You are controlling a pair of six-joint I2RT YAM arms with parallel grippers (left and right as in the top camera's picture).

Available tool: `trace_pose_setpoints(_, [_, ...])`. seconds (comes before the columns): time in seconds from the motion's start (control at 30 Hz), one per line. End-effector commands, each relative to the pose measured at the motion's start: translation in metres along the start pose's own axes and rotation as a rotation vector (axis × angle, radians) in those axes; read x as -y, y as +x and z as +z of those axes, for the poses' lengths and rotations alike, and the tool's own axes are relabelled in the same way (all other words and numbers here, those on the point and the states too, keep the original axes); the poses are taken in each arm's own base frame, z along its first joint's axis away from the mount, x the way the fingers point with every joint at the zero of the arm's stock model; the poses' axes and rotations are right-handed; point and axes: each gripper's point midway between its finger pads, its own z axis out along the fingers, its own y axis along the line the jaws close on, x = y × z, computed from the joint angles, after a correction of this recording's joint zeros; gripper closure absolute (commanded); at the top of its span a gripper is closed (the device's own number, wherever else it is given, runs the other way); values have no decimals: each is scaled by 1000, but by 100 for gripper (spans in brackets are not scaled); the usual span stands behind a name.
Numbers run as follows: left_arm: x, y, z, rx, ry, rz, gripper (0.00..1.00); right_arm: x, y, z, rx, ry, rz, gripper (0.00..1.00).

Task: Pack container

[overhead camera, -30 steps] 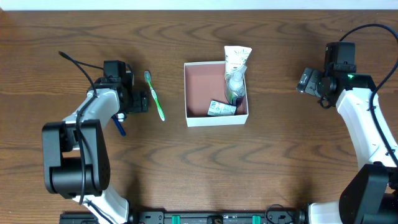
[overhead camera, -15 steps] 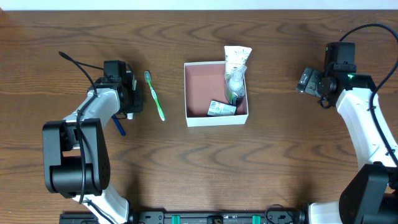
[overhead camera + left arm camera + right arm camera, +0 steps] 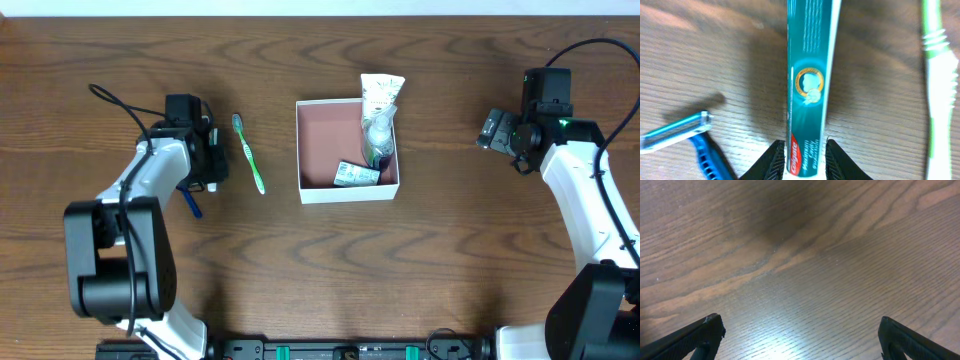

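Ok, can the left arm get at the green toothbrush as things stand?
Probably not yet. The left gripper looks closed on the toothpaste box, so its jaws are taken. The green toothbrush lies just beside it on the table, nothing on top; once the box is dropped off, the way looks free.

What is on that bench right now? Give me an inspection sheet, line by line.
Surface: brown wood-grain table, no spills seen.
Job's things: container holds white tube leaning over its far rim, clear bottle and small carton; toothpaste box outside, to its left.
Clutter: green toothbrush and blue razor lie on the table left of the container.
End effectors: left end effector closed on the toothpaste box; right end effector open over bare wood.
Cables: left cable and right cable, black, loop clear of the items.
Surroundings: black rig bar along the near edge.
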Motion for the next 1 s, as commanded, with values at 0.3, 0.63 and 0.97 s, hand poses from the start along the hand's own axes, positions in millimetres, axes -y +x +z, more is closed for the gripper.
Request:
trace_pose_setpoints(0.3, [-1,-25,-16,93,-1,-11,72,4,-3,-1,6,8,23,1])
trace_pose_setpoints(0.63, [0,-28,-11,104,0,1,64,4,-3,-1,6,8,23,1])
trace_pose_setpoints(0.97, [-1,-21,9,59,-6,10,55,4,-3,-1,6,8,23,1])
